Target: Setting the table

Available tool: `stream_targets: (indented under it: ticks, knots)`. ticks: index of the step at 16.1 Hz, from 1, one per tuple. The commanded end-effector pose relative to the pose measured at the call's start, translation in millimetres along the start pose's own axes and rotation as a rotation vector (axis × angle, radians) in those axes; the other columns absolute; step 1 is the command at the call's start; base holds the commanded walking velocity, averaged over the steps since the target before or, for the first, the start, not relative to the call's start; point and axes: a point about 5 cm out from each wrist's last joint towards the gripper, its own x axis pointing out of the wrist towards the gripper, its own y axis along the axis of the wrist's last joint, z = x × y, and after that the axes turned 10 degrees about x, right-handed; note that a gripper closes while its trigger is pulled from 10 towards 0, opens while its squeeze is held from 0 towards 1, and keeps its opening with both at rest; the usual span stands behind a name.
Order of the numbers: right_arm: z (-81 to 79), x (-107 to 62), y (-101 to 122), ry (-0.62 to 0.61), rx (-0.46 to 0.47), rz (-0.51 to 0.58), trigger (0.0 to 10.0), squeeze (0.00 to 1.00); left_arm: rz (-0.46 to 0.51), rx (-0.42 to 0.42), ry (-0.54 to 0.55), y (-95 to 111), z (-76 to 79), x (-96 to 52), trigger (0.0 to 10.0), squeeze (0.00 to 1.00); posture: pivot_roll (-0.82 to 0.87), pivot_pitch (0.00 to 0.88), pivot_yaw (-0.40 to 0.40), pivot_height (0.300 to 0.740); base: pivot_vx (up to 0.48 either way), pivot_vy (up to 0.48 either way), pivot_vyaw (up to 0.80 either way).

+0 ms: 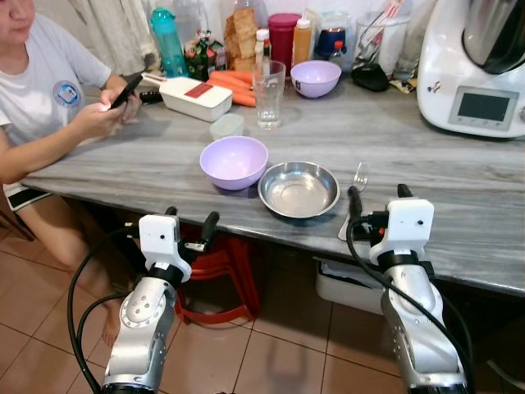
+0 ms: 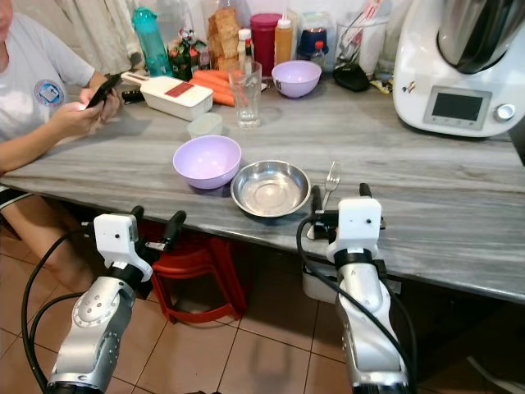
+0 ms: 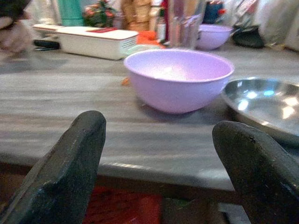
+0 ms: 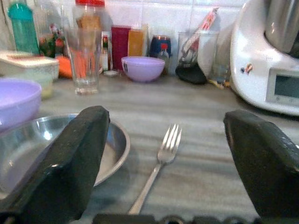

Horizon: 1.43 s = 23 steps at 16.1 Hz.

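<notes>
On the grey wooden table (image 1: 164, 156) a lilac bowl (image 1: 234, 161) stands beside a shallow steel bowl (image 1: 299, 190). Just right of the steel bowl lies a fork (image 1: 358, 176), tines pointing away from me. My right gripper (image 1: 378, 192) is open at the table's front edge, its fingers well above the table and the fork. My left gripper (image 1: 191, 215) is open and empty, level with the table edge, facing the lilac bowl (image 3: 178, 77). Farther back are a drinking glass (image 1: 269, 93) and a second lilac bowl (image 1: 316, 78).
A seated person (image 1: 45, 90) at the table's left end holds a phone. At the back are a white slicer box (image 1: 195, 97), carrots (image 1: 234, 80), bottles and jars. A white kitchen machine (image 1: 472, 66) fills the right rear. A red stool (image 1: 217, 271) stands under the table.
</notes>
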Motion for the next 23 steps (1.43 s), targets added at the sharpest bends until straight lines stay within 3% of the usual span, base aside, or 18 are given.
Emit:
stream_targets:
  ticks: [1,2,3,7,10,12,16,23]
  knots:
    - [-0.8,-3.5,9,0.002,0.000,0.019,10.0,0.89,-0.024,0.026,0.015,-5,-2.7,-2.3,10.0,0.00,-0.12,0.000,0.093,0.740,0.000,0.000,0.00]
    - [1.4,-9.2,9,-0.003,-0.001,0.013,10.0,0.73,-0.024,0.028,0.015,-6,-2.0,-2.9,10.0,0.00,-0.12,0.000,0.096,0.740,0.000,0.000,0.00]
    - [5.9,-25.6,4,-0.008,-0.004,-0.018,10.0,0.00,-0.033,0.035,0.030,-7,-2.0,-3.8,10.0,0.00,-0.13,0.000,0.113,0.740,0.000,0.000,0.00]
    - [19.9,-67.8,-8,-0.059,-0.015,-0.112,10.0,0.00,-0.088,0.096,0.077,-21,-20.0,-27.3,10.0,0.00,-0.14,0.000,0.131,0.740,0.000,0.000,0.00]
    - [27.1,-80.0,-11,-0.068,-0.025,-0.155,10.0,0.00,-0.151,0.131,0.099,-36,-28.0,-54.0,10.0,0.00,-0.13,0.000,0.118,0.740,0.000,0.000,0.00]
    - [25.2,-74.3,-11,-0.045,-0.023,-0.158,10.0,0.00,-0.154,0.127,0.100,-38,-25.6,-55.9,10.0,0.00,-0.12,0.000,0.091,0.740,0.000,0.000,0.00]
    - [21.6,-58.5,-7,0.020,-0.014,-0.154,10.0,0.00,-0.124,0.102,0.120,-30,-16.7,-43.8,10.0,0.00,-0.12,0.000,0.073,0.740,0.000,0.000,-0.36]
    - [21.2,-50.0,-14,-0.066,0.056,-0.190,10.0,0.00,-0.111,0.100,0.118,-27,-16.2,-34.8,10.0,0.00,-0.12,0.000,0.089,0.740,-0.072,0.000,0.00]
